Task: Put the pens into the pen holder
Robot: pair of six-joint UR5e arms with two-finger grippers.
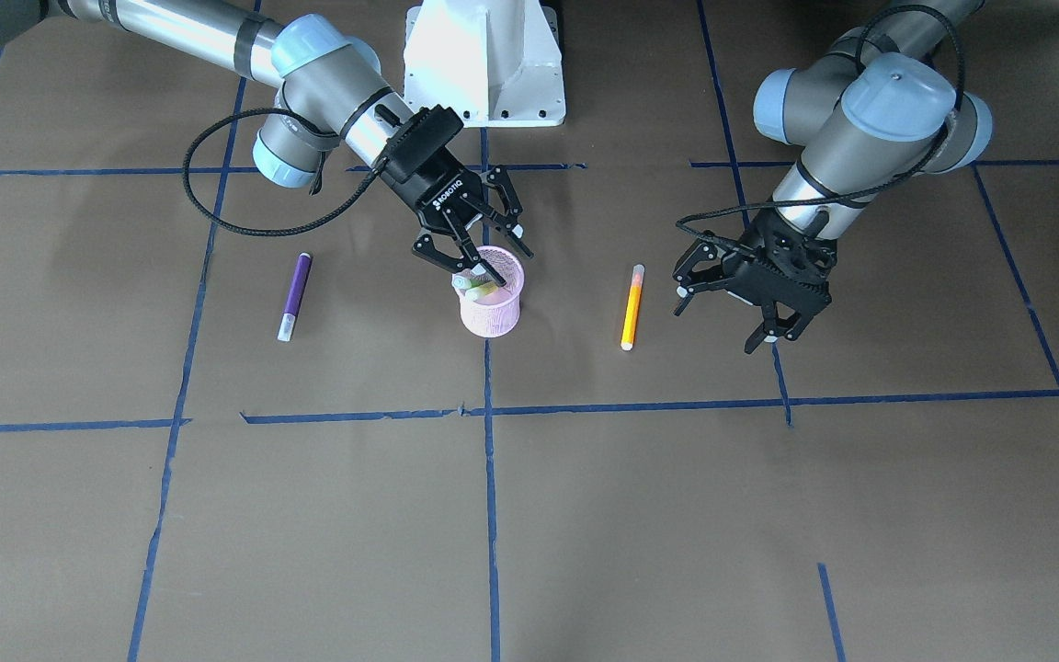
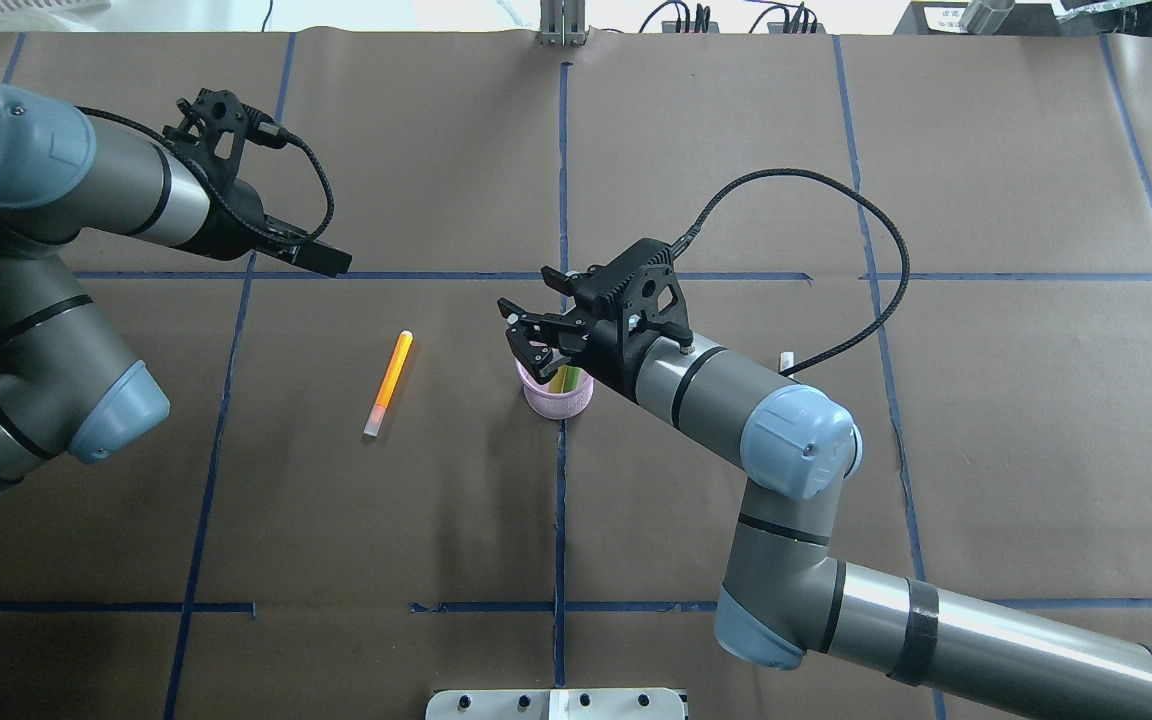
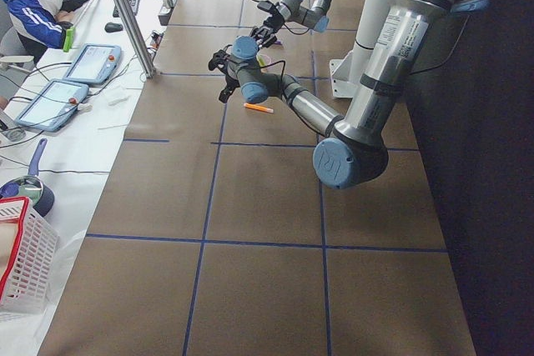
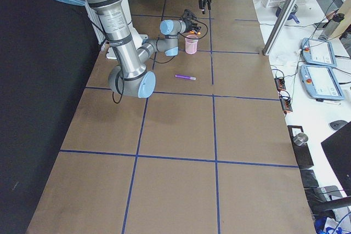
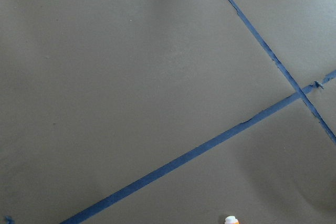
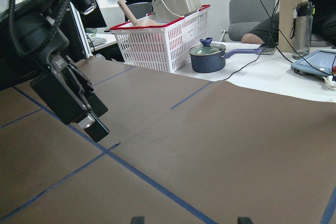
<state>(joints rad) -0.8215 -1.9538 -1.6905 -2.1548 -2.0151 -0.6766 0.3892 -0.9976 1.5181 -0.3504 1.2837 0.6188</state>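
The pink mesh pen holder stands upright at the table's middle. A light green pen leans inside it. My right gripper hovers open just over its rim; two fingertips show wide apart. A purple pen lies flat on the right arm's side. In the overhead view only its white tip shows past the arm. On the other side an orange pen lies flat. My left gripper hangs open and empty beside it.
Blue tape lines grid the brown table. The white robot base stands at the back. Off the table's front edge are a white basket, a blue pot, tablets and a seated person.
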